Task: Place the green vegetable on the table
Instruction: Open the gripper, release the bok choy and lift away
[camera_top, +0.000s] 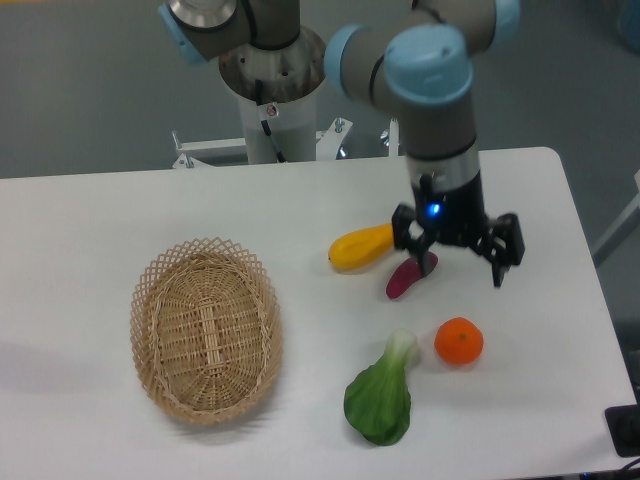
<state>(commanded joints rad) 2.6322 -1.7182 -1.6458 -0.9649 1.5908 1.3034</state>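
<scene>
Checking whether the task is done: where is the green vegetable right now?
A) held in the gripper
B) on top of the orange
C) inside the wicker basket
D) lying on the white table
D: the green vegetable lies flat on the table, apart from the open gripper and outside the basket.
</scene>
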